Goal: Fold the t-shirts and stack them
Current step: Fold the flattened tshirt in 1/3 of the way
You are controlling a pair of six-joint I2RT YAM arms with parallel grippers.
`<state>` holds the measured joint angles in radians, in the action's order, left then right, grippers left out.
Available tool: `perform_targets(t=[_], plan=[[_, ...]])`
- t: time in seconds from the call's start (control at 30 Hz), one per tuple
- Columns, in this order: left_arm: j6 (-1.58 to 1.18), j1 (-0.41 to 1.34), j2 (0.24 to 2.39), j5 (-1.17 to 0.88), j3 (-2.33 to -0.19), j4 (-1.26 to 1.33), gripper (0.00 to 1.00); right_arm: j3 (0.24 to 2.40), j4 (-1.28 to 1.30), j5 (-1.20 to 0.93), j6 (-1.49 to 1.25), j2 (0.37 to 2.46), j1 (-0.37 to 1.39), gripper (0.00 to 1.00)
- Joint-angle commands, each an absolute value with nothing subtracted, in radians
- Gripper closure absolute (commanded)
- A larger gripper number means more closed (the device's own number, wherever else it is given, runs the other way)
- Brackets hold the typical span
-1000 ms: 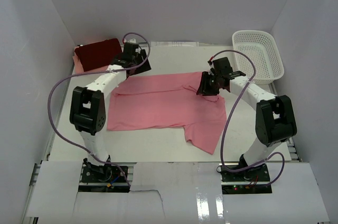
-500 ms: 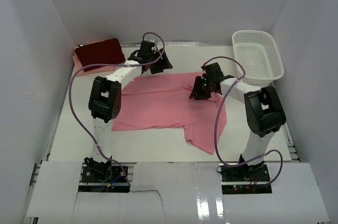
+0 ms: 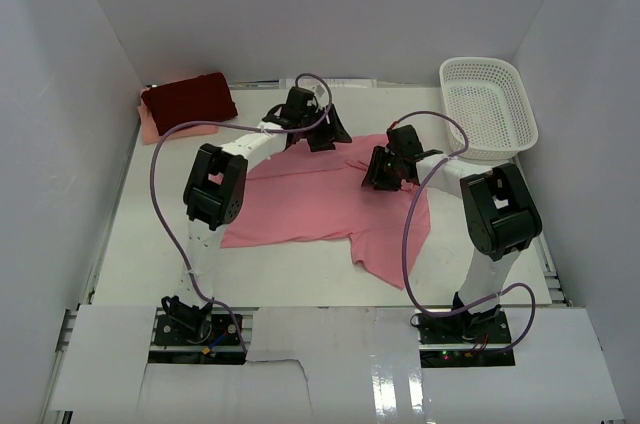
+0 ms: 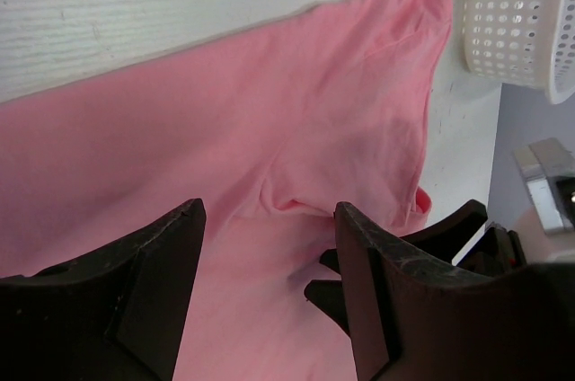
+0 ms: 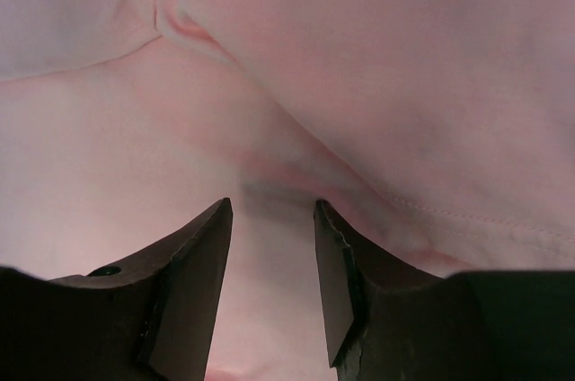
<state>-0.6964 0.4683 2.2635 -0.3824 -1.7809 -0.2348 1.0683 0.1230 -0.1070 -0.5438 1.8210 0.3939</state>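
Salmon-pink t-shirt [image 3: 310, 206], flat, partly folded

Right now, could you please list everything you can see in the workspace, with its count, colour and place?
Spread t-shirt: one, salmon-pink, laid out at the table's middle.
Folded t-shirt: one, dark maroon, far left corner.
Lower t-shirt: one, pale peach-pink, under the maroon one, only its edge showing.
Basket: one, white mesh, empty, far right corner.
Table: one, white.
Cables: two, purple, one looping along each arm.
Arms: two, white and black, bases at the near edge.
Left hand: one, black, open over the spread shirt's far edge.
Right hand: one, black, open, low over the same shirt.
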Motion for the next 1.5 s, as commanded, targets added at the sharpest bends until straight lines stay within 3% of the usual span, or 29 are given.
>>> perform_targets(t=[0.0, 0.4, 1.47], plan=[[-0.706, 0.483, 2.247, -0.419, -1.769, -0.19, 0.3, 1.052, 0.11, -0.012, -0.545, 1.79, 0.391, 0.51], [-0.703, 0.489, 2.273, -0.419, -1.674, -0.146, 0.3, 1.063, 0.127, -0.012, -0.554, 1.758, 0.391, 0.51], [-0.666, 0.491, 2.235, -0.416, -1.583, -0.138, 0.3, 1.278, 0.136, 0.078, -0.477, 1.913, 0.391, 0.53]])
